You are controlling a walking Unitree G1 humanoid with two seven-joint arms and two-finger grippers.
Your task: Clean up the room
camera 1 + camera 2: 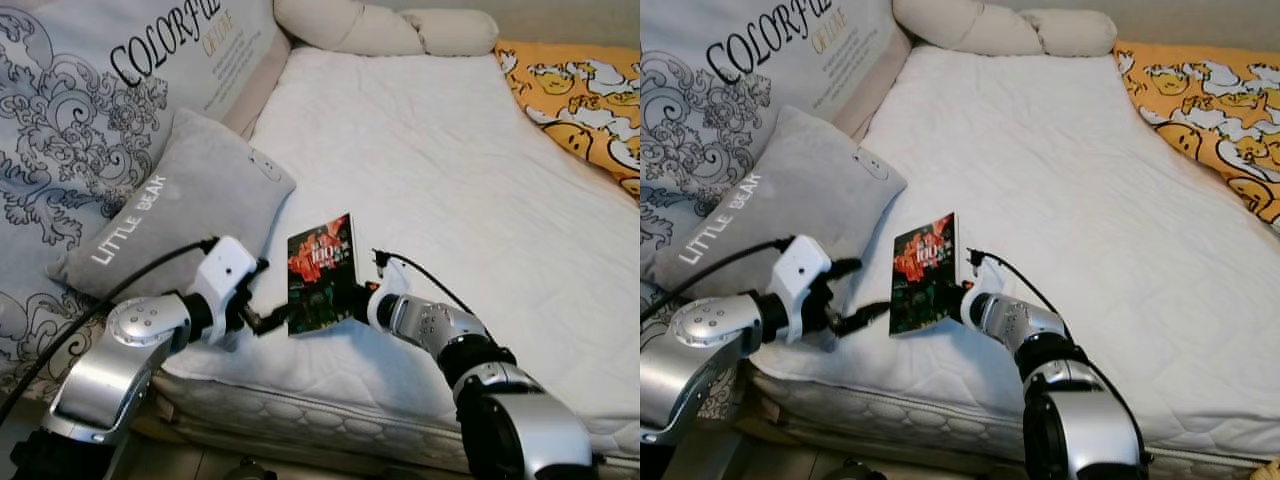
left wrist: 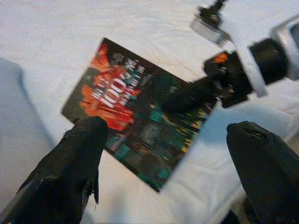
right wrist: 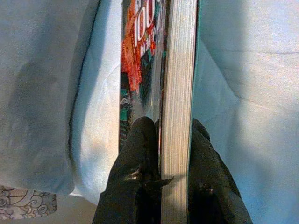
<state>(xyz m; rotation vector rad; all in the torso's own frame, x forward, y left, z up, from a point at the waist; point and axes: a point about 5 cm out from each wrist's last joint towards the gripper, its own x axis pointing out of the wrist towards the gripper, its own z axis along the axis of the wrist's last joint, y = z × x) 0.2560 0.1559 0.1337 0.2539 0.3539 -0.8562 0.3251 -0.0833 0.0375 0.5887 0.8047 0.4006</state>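
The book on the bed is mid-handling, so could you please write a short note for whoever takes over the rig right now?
Right pincer: shut on the book, gripping its edge and holding it upright over the white mattress.
Left pincer: open, fingers spread, facing the book's cover, not touching it.
Nearby: grey pillow beside the book, orange blanket at the far corner.
Done: book is picked up.
Left: put the book away; no place for it is in view. The pillows and blanket look untouched.
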